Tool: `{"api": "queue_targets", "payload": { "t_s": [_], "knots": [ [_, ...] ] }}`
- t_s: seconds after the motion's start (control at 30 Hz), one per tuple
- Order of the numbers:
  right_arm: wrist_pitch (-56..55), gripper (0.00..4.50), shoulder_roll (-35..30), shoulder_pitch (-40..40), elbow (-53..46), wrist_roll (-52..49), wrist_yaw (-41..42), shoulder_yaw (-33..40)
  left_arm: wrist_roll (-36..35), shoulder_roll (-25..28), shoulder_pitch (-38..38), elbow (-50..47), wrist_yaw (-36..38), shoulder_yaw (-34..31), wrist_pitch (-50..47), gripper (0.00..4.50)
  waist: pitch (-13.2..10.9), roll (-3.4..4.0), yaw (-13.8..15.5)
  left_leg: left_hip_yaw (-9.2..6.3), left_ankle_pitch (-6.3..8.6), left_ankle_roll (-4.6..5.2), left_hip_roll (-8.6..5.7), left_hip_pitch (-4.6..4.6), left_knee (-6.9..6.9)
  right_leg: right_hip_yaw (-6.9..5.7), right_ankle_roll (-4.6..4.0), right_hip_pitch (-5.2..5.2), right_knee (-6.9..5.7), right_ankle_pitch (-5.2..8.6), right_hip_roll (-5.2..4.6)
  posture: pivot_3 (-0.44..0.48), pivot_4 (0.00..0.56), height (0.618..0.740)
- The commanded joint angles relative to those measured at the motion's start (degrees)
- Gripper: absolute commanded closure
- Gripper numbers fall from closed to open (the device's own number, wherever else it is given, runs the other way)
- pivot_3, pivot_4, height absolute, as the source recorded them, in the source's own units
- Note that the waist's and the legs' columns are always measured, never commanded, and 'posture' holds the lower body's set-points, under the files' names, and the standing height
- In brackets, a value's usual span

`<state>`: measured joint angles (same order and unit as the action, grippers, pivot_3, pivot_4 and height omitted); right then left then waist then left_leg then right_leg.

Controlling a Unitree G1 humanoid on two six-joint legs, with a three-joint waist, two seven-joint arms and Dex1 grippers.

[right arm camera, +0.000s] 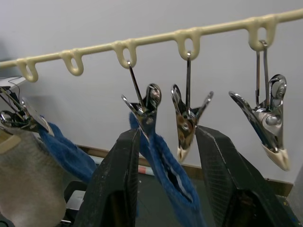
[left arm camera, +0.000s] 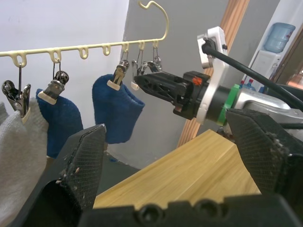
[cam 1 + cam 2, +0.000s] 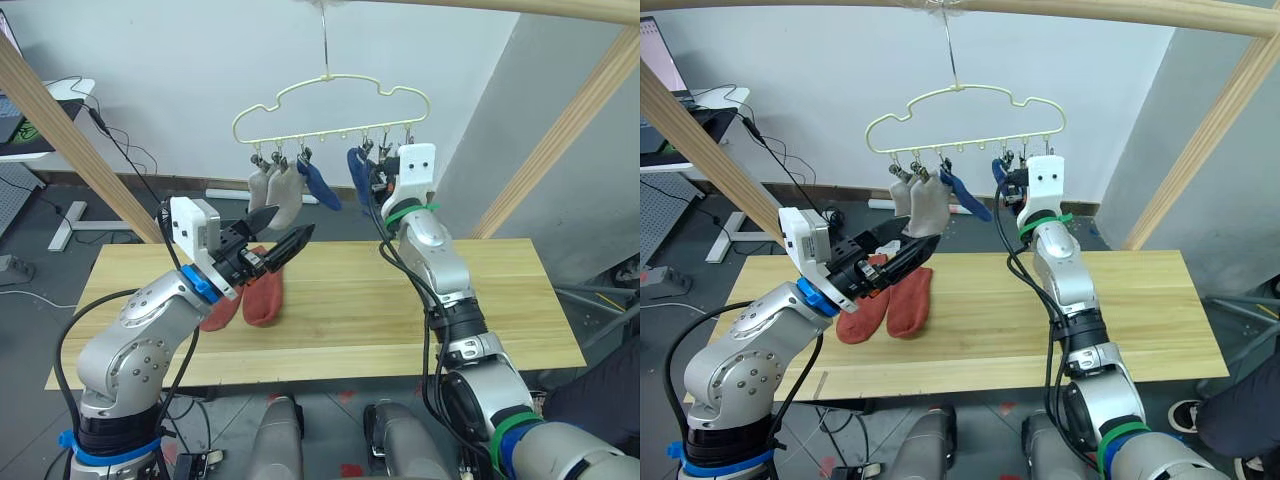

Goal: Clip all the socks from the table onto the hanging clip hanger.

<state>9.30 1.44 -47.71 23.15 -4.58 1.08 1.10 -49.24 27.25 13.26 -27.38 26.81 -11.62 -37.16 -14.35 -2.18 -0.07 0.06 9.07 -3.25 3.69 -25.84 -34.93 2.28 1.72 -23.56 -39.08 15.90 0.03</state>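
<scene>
Far left, beyond the table's left end: a white desk (image 3: 45, 120) with cables.

Left end effector (image 3: 283, 243) up over the left part of the table (image 3: 400, 300), black fingers spread wide, nothing between them. Just under it, two rust-red socks (image 3: 890, 300) lying flat side by side on the wood, nearer the left end than the right.

Above, hanging from a wooden pole (image 3: 1090, 12): the clip hanger (image 3: 330, 105), pale yellow, shaped like a cloud. Clipped along its bar from the left: two grey socks (image 3: 275, 195), then two blue socks (image 3: 322, 185). Seen close in the left wrist view: both blue ones hanging from metal clips, with two bare clips just past them.

Right end effector (image 1: 163, 156) lifted to the hanger's right side, fingers apart, holding nothing. Seen in the right wrist view, partly hidden by the arm in the head views: one shiny empty clip (image 1: 188, 124) hanging just between the fingers, another empty clip beside it.

Slanted wooden frame posts (image 3: 560, 130) on both sides.
</scene>
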Motion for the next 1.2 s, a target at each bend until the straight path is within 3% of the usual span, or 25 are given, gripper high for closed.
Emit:
{"api": "queue_targets", "payload": {
  "t_s": [0.03,1.2],
  "knots": [
    [-1.7,2.63,0.0,-2.9,2.0,0.0,-0.9,1.3,-0.6,0.2,0.9,-1.5,0.2,-0.3,0.4,0.00,0.0,0.00,0.0,0.01,0.00,0.00,-0.01,0.00,0.00,0.01,0.00,0.00,0.00,0.00,0.00,0.075,0.218,0.740],
    [-7.4,2.63,-1.2,-10.1,15.6,0.8,-4.0,3.1,-0.8,0.6,-0.1,-1.6,0.6,-0.6,0.1,0.00,0.0,0.03,0.0,0.01,0.00,0.01,0.00,0.00,0.01,0.01,0.00,0.00,0.02,0.00,0.00,0.075,0.230,0.740]
  ]
}}
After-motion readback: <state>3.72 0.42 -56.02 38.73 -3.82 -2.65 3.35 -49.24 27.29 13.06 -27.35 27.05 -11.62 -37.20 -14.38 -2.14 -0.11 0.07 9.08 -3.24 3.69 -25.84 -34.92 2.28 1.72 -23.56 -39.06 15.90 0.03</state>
